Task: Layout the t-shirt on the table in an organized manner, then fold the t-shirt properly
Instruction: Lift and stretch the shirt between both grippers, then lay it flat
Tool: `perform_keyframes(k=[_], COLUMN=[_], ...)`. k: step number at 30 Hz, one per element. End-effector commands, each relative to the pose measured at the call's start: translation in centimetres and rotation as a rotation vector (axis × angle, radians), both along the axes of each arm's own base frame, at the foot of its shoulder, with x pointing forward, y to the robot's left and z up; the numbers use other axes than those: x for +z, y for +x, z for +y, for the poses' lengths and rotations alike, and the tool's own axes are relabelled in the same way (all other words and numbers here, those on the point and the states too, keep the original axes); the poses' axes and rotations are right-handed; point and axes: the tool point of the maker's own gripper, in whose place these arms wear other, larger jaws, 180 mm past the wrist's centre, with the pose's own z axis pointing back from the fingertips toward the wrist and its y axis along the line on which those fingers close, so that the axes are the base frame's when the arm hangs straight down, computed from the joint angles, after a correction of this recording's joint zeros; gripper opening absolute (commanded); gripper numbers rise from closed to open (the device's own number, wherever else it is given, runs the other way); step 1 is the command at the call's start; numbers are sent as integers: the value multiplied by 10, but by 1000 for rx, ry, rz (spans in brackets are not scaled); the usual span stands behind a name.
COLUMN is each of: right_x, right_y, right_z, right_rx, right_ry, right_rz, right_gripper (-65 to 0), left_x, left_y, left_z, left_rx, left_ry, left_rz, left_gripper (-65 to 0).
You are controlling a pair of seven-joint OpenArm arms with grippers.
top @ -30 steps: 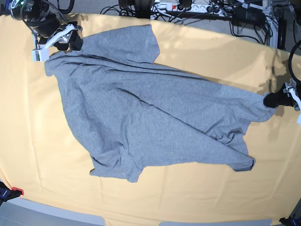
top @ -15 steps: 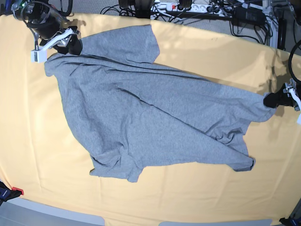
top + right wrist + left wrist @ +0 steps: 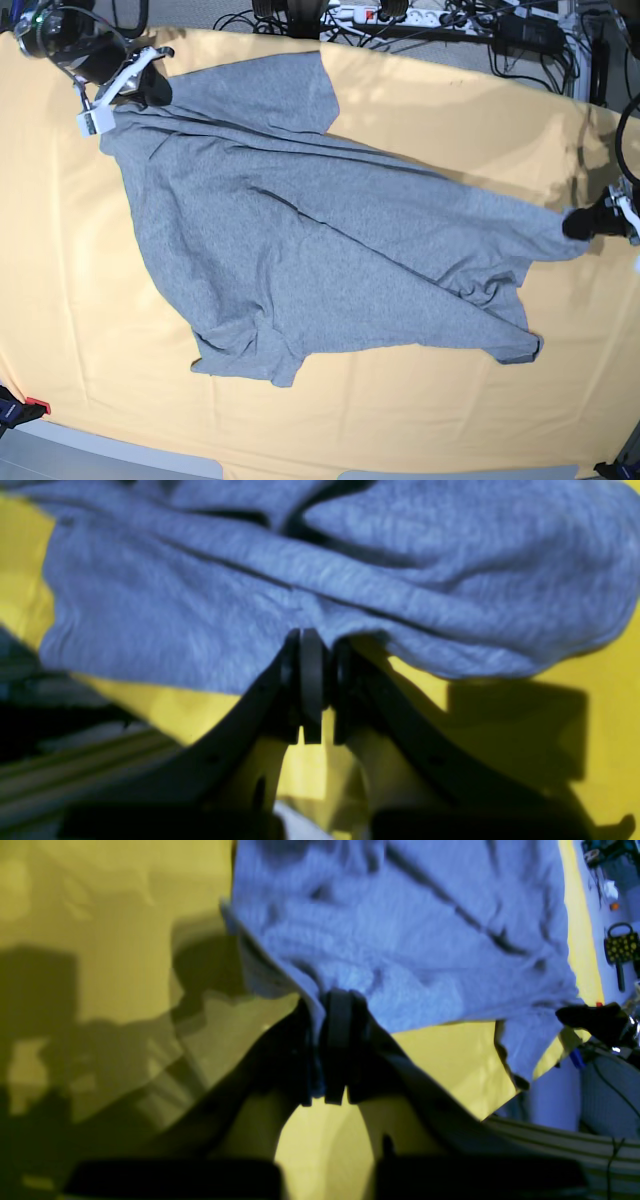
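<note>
The t-shirt (image 3: 300,240) is soft matt heathered knit cotton, a bit fuzzy and wrinkly up close. The worktop (image 3: 400,420) cover is smooth matt cloth with faint creases. Both end effectors look like matt black plastic, rubbery-looking pads (image 3: 311,670).

Robotics lab: cloth-covered table (image 3: 400,430), power strips (image 3: 395,15) and tangled cables (image 3: 520,40) behind it

No legible text, seemingly.
</note>
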Motion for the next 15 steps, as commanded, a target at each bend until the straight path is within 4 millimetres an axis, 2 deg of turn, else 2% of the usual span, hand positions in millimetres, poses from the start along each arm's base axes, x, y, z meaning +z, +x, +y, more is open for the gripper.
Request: perform_keyframes(k=[1, 4, 8, 12, 15], right_x=[12, 21, 32, 49, 63], right_y=[4, 0, -1, -4, -7], right_z=[-2, -7, -23, -31, -31], right_rx=[34, 105, 174, 254, 310], right_ry=[-11, -49, -154, -250, -312], right_rz=[-35, -16, -20, -41, -64], right_gripper=[-650, -650, -650, -650, -650], left_x=[21, 27, 36, 41, 43], left_y=[7, 8, 4, -14, -34], left_z=[6, 0, -14, -36, -63], left_rx=[-1, -24, -75, -178, -301], left_ry=[19, 34, 76, 152, 218], left_rz=[-56, -74, -90, -94, -110], left_gripper=[-650, -650, -650, -650, -650])
